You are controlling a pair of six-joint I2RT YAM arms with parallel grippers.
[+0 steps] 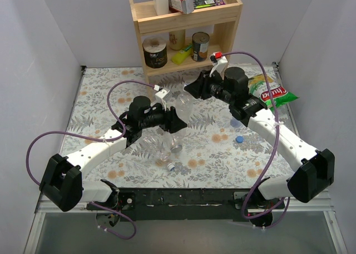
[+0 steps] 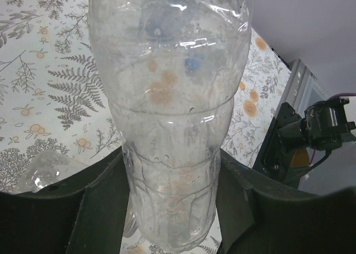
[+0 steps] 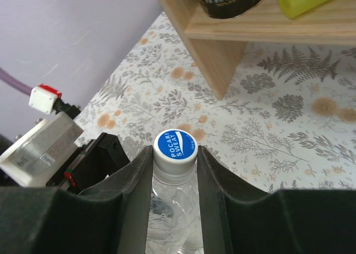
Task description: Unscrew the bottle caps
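- Right now my right claw [image 3: 174, 159] is closed on the blue cap [image 3: 174, 144]: one finger presses each side of it, and its printed top faces up at my wrist, level with the fingertips
- My left claw [image 2: 169, 204] is clamped round the clear bottle [image 2: 172, 98], low on its ribbed body, and the wider shoulder reaches out well ahead of the fingertips
- So the bottle spans the gap between my two claws, cap end in the right one and base end in the left, and as far as I can judge it is lifted off the table [image 1: 100, 93]
- It looks empty and thin-walled, so I expect it to be very light, soft and quick to dent
- A hard squeeze would crumple it, and a twist could wring the body instead of turning the thread
- I judge the ribbed band inside my left fingers to be the stiffest place to hold, though the glossy plastic may slip there
- By contrast the cap looks small, hard and rigid, so it is best taken across its side wall, clear of the neck below the fingertips
- A second clear bottle [image 1: 160, 147] lies on the table just under my left claw
- A loose blue cap [image 1: 239, 138] lies beside my right forearm, behind the claw
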